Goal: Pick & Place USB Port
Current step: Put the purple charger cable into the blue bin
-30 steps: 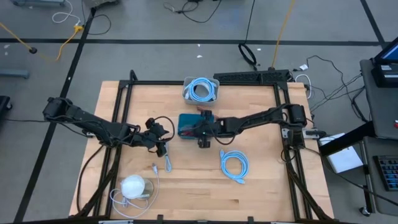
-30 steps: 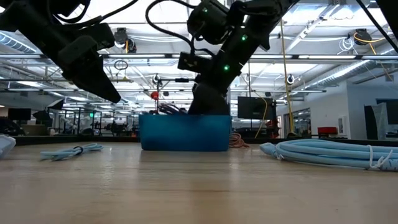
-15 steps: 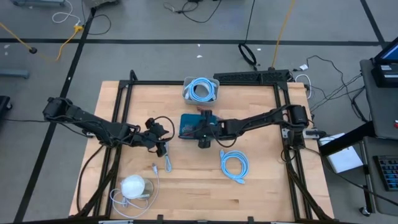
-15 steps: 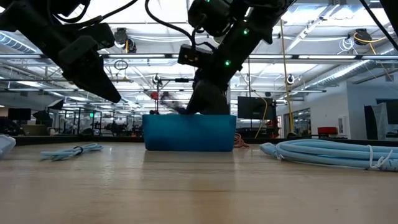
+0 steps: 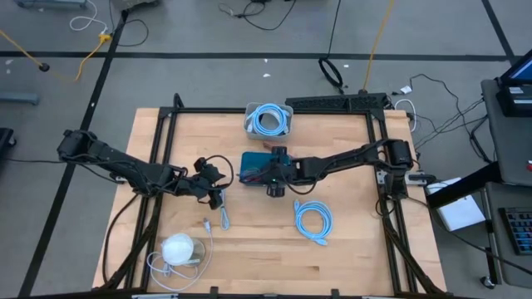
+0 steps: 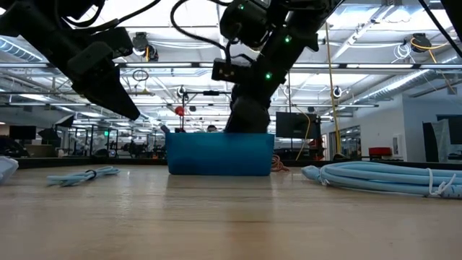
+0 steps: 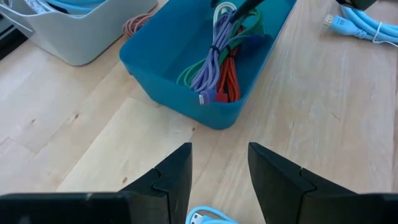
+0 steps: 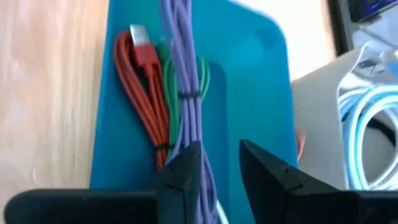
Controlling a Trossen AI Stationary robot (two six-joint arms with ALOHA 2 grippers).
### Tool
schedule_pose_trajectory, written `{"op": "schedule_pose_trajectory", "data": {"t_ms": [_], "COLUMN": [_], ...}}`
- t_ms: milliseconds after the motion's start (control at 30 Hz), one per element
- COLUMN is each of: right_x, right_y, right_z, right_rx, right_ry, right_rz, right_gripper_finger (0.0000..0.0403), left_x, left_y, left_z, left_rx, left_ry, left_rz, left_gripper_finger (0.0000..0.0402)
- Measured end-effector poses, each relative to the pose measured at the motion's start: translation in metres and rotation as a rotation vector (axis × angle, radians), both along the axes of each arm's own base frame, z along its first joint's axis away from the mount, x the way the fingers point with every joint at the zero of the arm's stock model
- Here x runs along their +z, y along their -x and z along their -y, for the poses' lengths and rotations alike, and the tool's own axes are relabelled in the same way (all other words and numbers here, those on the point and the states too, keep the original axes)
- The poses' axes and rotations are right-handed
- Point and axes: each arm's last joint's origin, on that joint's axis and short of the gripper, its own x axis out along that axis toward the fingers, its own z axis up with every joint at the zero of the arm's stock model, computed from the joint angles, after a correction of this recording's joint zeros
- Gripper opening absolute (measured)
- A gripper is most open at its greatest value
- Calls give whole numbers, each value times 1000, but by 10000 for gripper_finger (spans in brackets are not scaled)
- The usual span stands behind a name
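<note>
Right gripper (image 8: 214,163) over the blue bin (image 7: 186,74), fingers slightly parted around the purple cable (image 8: 186,93).

One blue bin holds three bundled cables: purple, red (image 8: 146,93), green (image 8: 171,99). One grey bin (image 5: 268,120) holds one light-blue coil; another coil (image 5: 313,221) lies on the table. Left gripper (image 7: 217,180) hangs open, empty, near the bin.

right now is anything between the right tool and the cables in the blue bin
Nothing visible. The right tool is open right over the blue bin, its fingers either side of the purple cable. The red cable and green cable lie alongside it, not on top.
</note>
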Motion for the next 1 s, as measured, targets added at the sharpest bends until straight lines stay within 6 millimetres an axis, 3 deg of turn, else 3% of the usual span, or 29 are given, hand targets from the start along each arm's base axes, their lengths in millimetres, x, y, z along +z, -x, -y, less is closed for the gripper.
{"op": "schedule_pose_trajectory", "data": {"t_ms": [433,533,667,1000], "right_x": [27,31,39,45], "right_y": [-16,-19,-22,-28], "right_z": [-14,-15,-16,-8], "right_rx": [148,136,144,143], "right_ry": [-173,-132,-123,-143], "right_rz": [190,193,224,316], "right_gripper_finger": [94,72,11,1], "left_x": [0,0,0,1], "left_y": [0,0,0,-1], "left_z": [0,0,0,0], "left_rx": [-4,-5,-7,-7], "left_ry": [-5,-5,-8,-6], "left_rz": [-3,-3,-4,5], "left_gripper_finger": [159,159,159,159]}}
